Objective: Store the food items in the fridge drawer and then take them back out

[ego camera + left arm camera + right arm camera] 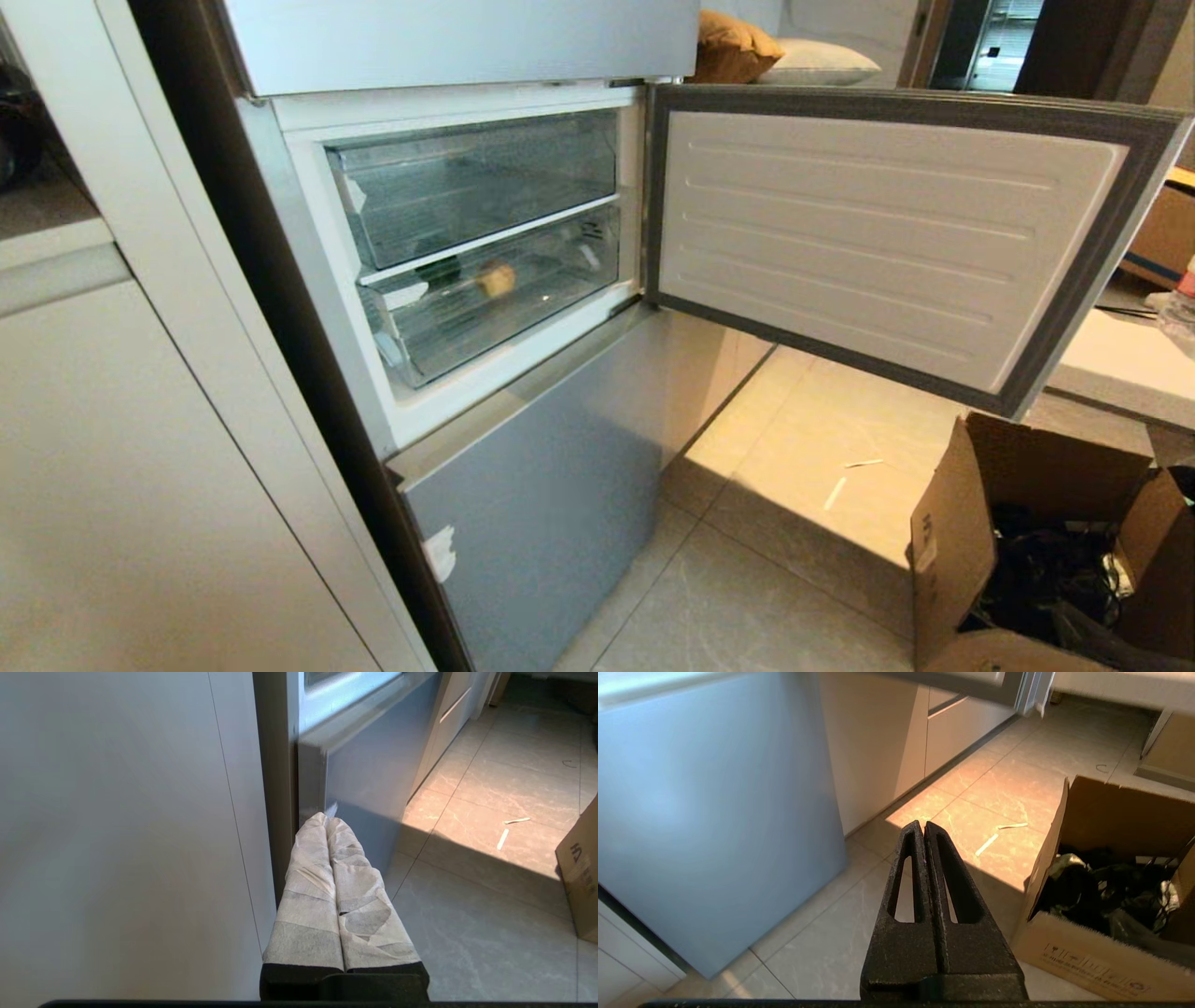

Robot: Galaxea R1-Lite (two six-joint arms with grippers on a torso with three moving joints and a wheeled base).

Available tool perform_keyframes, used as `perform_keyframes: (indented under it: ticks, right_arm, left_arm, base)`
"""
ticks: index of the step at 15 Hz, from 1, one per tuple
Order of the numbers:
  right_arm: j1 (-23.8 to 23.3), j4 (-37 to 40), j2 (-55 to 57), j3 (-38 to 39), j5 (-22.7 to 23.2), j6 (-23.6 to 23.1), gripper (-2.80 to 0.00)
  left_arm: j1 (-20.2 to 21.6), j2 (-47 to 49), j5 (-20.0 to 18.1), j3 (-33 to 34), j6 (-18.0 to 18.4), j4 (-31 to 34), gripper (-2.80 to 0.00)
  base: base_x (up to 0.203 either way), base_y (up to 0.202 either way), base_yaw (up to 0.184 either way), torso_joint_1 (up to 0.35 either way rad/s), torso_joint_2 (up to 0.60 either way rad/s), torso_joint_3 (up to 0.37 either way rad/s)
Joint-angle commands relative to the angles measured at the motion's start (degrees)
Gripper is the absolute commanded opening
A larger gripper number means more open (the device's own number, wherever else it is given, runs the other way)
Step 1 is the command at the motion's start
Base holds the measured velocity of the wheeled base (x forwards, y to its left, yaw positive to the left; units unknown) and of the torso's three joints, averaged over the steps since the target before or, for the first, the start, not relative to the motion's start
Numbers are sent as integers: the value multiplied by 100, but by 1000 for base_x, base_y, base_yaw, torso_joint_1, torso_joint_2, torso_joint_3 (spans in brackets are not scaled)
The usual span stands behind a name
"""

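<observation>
The fridge's middle front (887, 233) stands swung wide open to the right, white inner side showing. Behind it are two clear drawers. The lower drawer (420, 345) holds a golden-brown roundish lump (496, 278) and, just left of it, a dark green shape (439, 272) half hidden by the white rail. The upper drawer (467, 187) looks bare. Neither arm shows in the head view. My left gripper (325, 817), wrapped in white, is shut and empty, low by the left edge of the lowest fridge front (369, 765). My right gripper (923, 826), black, is shut and empty above the floor tiles.
An open cardboard box (1027, 541) full of dark clutter stands on the floor at the right, close to the right gripper. A tall white cabinet (140, 467) flanks the fridge on the left. Paper scraps (840, 490) lie on the sunlit tiles. A pale counter (1120, 364) sits behind the open door.
</observation>
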Motion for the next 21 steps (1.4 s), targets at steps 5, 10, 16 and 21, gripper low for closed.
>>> perform_keyframes:
  ticks: [5, 10, 16, 21]
  right_arm:
    - [2, 1, 9, 5, 1, 9, -280]
    - [2, 1, 9, 5, -8, -9, -280]
    - [2, 1, 9, 5, -8, 9, -280]
    - [2, 1, 9, 5, -8, 18, -280]
  left_arm:
    - [0, 2, 1, 62, -1, -5, -280]
    - [0, 2, 1, 62, -1, -5, -280]
    - [0, 2, 1, 62, -1, -5, -280]
    - [0, 2, 1, 62, -1, -5, -280]
  base:
    - [0, 0, 0, -89, 241, 152]
    - [0, 0, 0, -3, 7, 5]
    - [2, -4, 120, -1, 5, 3]
    - [0, -8, 172, 5, 5, 1]
